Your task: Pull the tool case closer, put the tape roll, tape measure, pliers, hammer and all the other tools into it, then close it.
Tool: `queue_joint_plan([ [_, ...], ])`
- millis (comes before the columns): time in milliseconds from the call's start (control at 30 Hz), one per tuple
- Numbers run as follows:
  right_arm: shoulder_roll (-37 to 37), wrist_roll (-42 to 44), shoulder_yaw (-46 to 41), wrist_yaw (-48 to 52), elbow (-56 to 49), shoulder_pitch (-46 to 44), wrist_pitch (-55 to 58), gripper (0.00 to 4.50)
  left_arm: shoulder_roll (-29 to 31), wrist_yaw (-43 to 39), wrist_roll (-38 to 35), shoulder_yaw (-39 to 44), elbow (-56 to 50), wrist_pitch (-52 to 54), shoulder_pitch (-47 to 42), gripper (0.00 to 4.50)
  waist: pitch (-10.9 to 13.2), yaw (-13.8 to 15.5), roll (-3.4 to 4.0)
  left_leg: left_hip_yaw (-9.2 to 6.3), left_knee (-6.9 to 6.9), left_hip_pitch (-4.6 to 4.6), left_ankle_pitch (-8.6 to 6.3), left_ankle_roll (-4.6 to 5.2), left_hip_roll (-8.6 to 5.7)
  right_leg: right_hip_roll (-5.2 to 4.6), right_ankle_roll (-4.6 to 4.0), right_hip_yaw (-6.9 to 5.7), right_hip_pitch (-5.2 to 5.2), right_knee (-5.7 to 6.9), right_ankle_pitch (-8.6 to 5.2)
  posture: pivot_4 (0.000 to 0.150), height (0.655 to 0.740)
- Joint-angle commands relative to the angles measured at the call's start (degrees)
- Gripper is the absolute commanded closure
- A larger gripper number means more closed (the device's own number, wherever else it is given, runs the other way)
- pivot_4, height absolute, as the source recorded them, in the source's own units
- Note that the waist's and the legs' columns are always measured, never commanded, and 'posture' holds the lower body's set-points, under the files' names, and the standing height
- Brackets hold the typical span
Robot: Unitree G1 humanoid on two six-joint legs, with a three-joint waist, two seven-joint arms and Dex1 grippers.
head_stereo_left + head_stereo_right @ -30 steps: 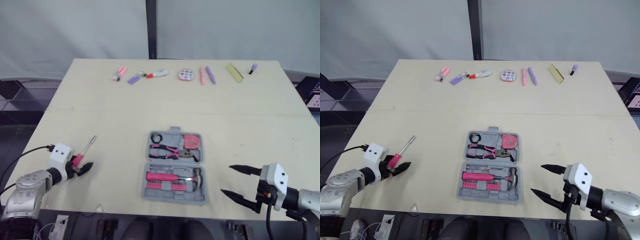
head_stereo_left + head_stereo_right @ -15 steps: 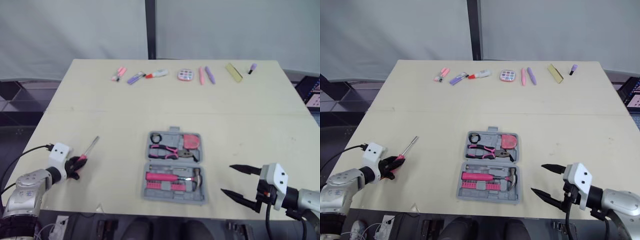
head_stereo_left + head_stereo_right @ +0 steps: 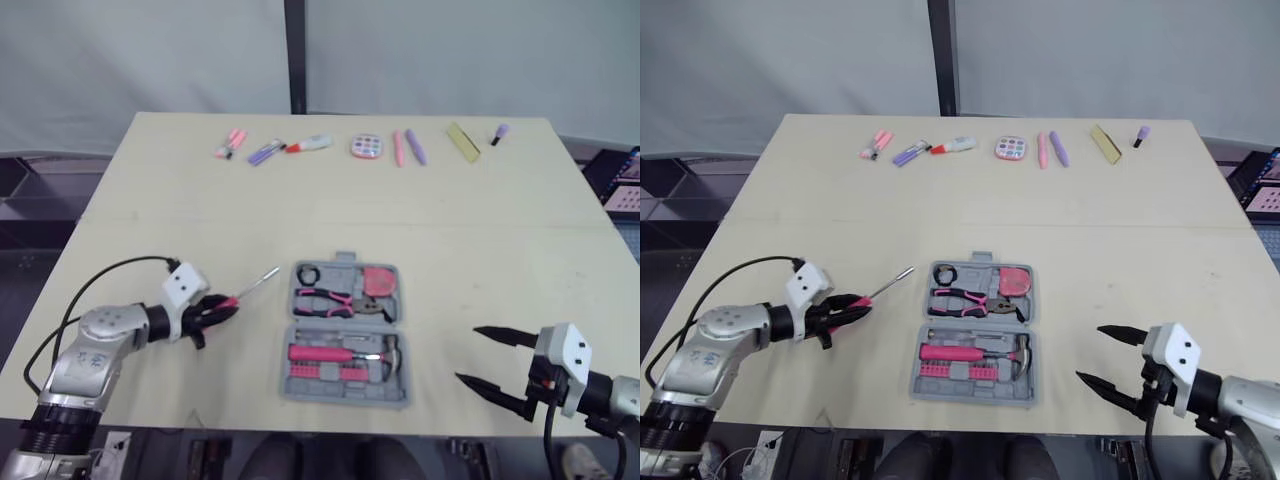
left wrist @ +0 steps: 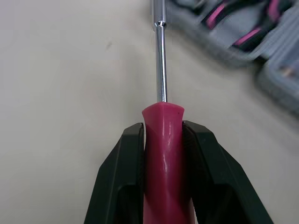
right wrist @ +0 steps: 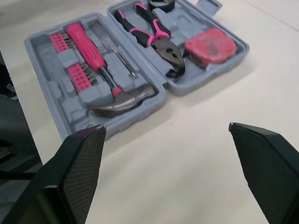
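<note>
The grey tool case [image 3: 345,333] lies open near the table's front edge. It holds a black tape roll [image 3: 312,273], a pink tape measure [image 3: 379,282], pliers [image 3: 335,298], a hammer [image 3: 345,353] and pink bits. My left gripper [image 3: 222,306] is shut on the pink handle of a screwdriver [image 3: 245,291], just left of the case; its steel shaft points at the case's far left corner. In the left wrist view the black fingers [image 4: 124,163] clamp the screwdriver handle [image 4: 164,158]. My right gripper [image 3: 490,359] hangs open to the right of the case, holding nothing.
Along the table's far edge lies a row of small items: pink and purple markers [image 3: 250,150], a round pink palette [image 3: 366,147], a yellow bar [image 3: 463,139]. The table's front edge [image 3: 300,410] runs just below the case.
My left gripper shut on the screwdriver handle and carried it right, close to the case. The view has shifted a little. The right gripper stays open in about the same place.
</note>
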Motion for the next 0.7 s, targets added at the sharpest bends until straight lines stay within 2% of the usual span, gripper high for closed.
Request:
queue_joint_plan([
  [33, -0.53, 0.11, -0.86, 0.99, 0.04, -0.25, -1.37, 0.0, 1.13, -2.48, -0.4, -1.57, -4.43, 0.18, -0.67, 3.78, 0.01, -0.16, 0.0, 0.0, 0.0, 0.0, 0.0, 0.0, 0.01, 0.01, 0.0, 0.0, 0.0, 0.0, 0.0, 0.15, 0.7134],
  [300, -0.98, -0.71, -0.37, 2.68, 2.37, -0.85, -3.0, 0.0, 0.25, -6.41, -0.73, -10.21, -11.27, 6.56, -8.49, 3.78, 0.04, 0.74, -0.03, -0.02, 0.1, -0.06, 0.0, 0.0, -0.04, -0.01, 0.0, 0.04, 0.01, 0.01, 0.0, 0.15, 0.7134],
  [700, -0.85, -1.1, 1.87, 3.57, 1.26, -0.06, -2.38, 0.0, -1.88, -5.13, -1.8, -16.97, -20.9, 17.88, -11.21, 3.78, 0.07, 0.74, -0.04, 0.0, 0.1, -0.1, 0.0, 0.01, 0.0, 0.05, 0.0, 0.05, 0.01, -0.04, 0.0, 0.15, 0.7134],
])
